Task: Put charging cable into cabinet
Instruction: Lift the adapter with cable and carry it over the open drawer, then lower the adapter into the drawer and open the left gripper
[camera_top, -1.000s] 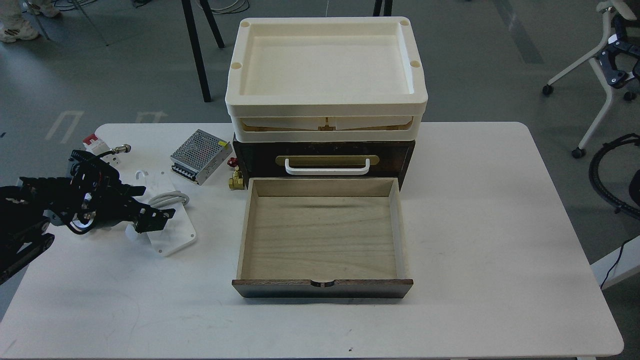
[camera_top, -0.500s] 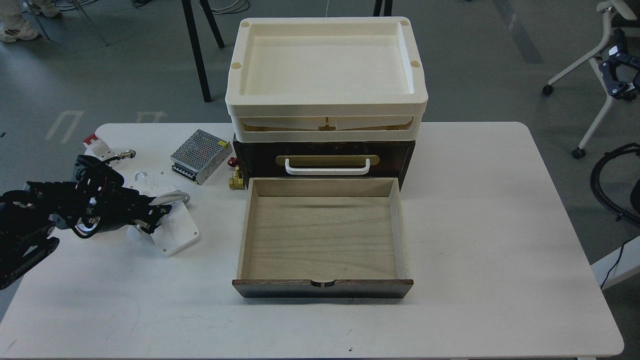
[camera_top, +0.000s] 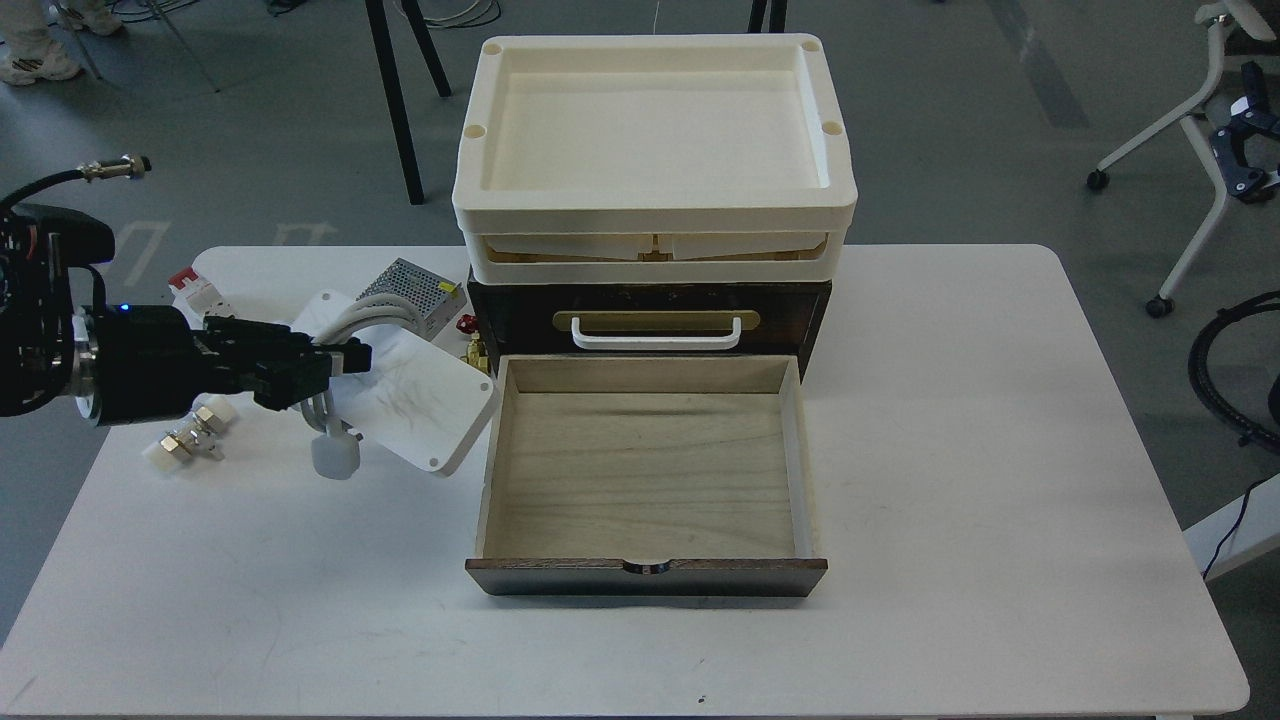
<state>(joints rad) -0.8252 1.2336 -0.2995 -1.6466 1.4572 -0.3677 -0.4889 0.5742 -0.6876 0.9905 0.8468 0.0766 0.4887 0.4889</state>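
With my left gripper (camera_top: 335, 362) pinching the charging cable (camera_top: 405, 385) (plug dangling), I should carry it rightward, level, over the cabinet's (camera_top: 645, 320) open drawer (camera_top: 645, 470) at frame centre.

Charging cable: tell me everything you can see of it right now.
The charging cable is a light grey-white cord looped around a flat white slab with rounded corners and faint dark marbling. The left claw is shut on its left side and holds it tilted above the table, just left of the cabinet and its open drawer. A white plug hangs down under the claw. It partly hides the perforated metal box.
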